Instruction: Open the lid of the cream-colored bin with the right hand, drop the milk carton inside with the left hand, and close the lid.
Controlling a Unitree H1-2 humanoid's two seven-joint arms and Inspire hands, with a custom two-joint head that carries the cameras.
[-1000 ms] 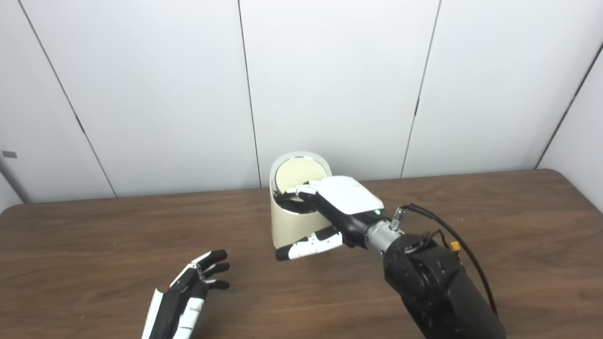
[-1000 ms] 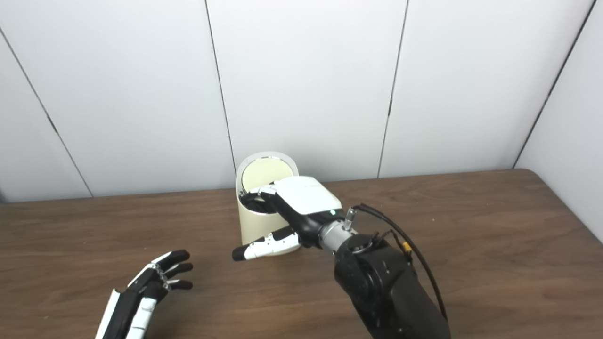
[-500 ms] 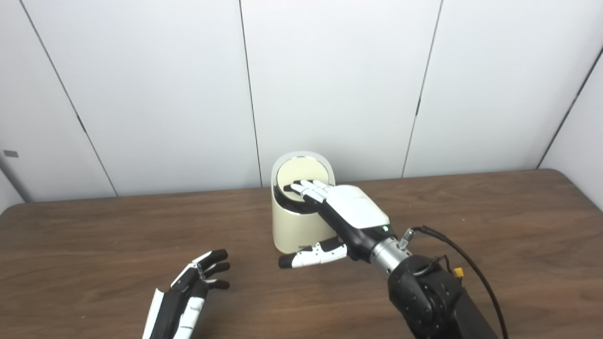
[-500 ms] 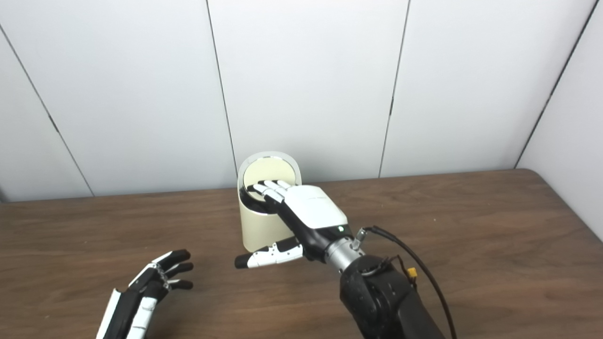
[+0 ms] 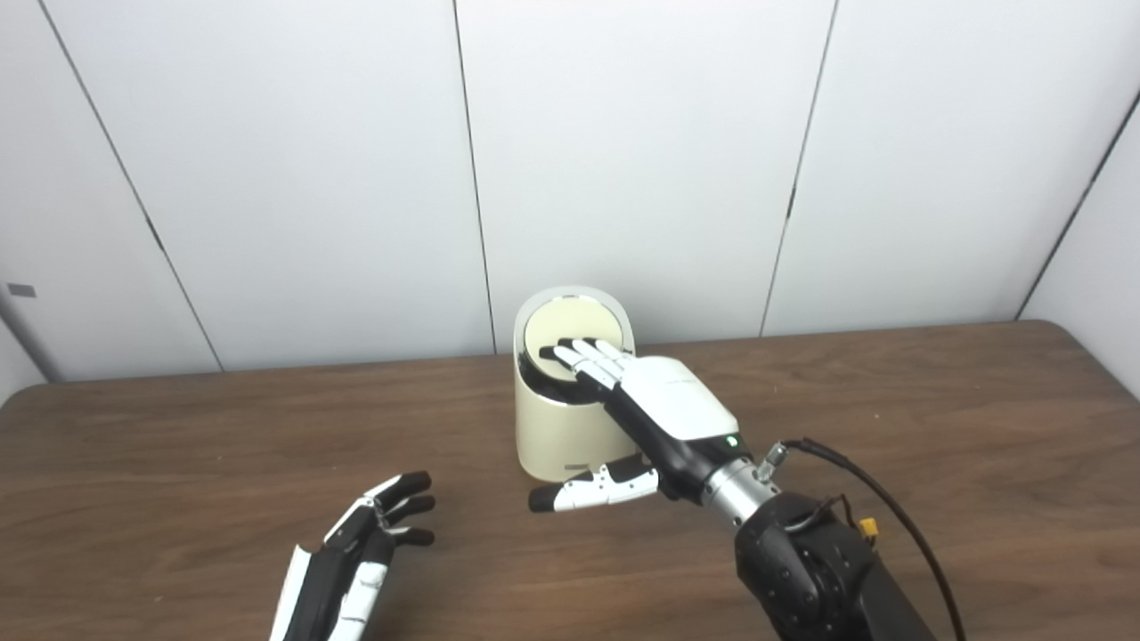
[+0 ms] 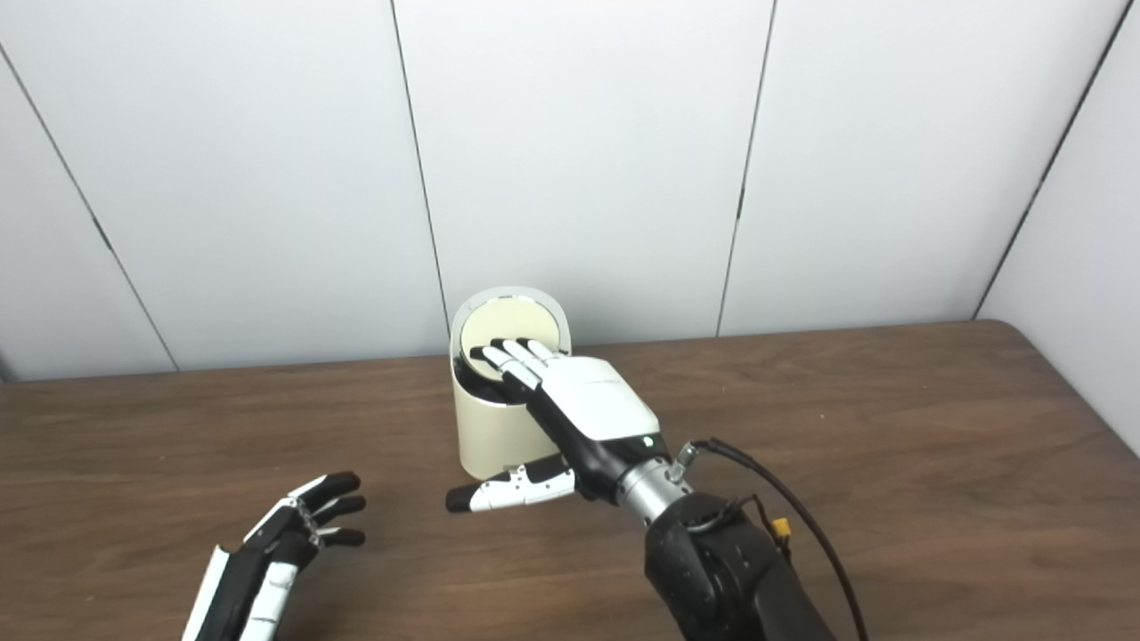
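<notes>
The cream-colored bin (image 5: 545,436) stands at the table's middle back. Its round lid (image 5: 570,319) is shut, with the rim's dark front band showing below it. My right hand (image 5: 659,401) reaches over the bin's right rim, fingers (image 6: 509,358) stretched flat across the closed lid, thumb out beside the bin's base. It is open and holds nothing. My left hand (image 5: 361,556) lies low at the front left, open and empty, well apart from the bin. No milk carton shows in either view.
The brown wooden table (image 5: 935,418) runs wide to both sides, with its rounded right corner at the far right. White wall panels stand close behind the bin. A black cable (image 5: 877,516) loops off my right wrist.
My right hand's fingers have straightened from a curl at the lid's front edge to lying flat over the lid, and the hand has drawn back a little. The lid stays shut. The left hand has not moved.
</notes>
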